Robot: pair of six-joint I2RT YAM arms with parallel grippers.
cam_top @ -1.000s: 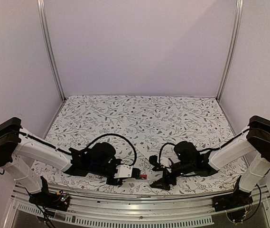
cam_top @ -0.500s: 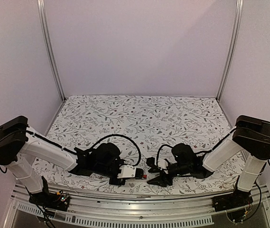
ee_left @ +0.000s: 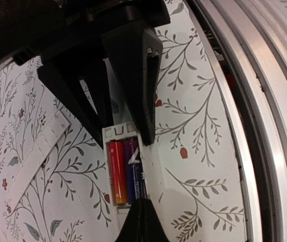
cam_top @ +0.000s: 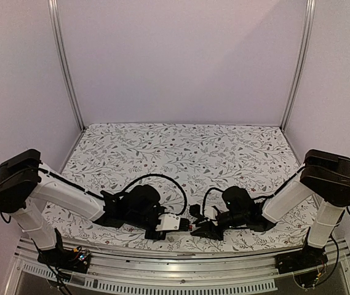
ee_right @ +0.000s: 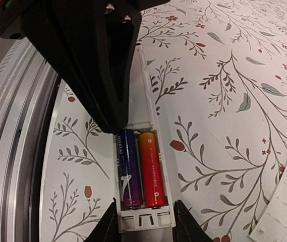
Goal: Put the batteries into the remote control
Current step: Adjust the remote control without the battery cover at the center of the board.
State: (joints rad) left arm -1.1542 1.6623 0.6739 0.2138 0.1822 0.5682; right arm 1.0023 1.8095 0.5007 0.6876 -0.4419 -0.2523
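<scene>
Plainly the right gripper (ee_right: pixel 146 225) has a finger on either side of the open end of the remote control (ee_right: pixel 150 96), touching or just beside it, and I cannot tell whether it pinches; the left gripper (ee_left: pixel 123 135) is shut, its fingertips at the end of the dark battery in the compartment, where the batteries (ee_right: pixel 140 169) lie side by side. With both arms on one slim bar, any mismatched push or twist could flex it and spring a cell out; a skewed squeeze could tip it; near the desk (ee_right: pixel 224 101) edge, a slip could drop it onto the metal rail (ee_right: pixel 12 126).
</scene>
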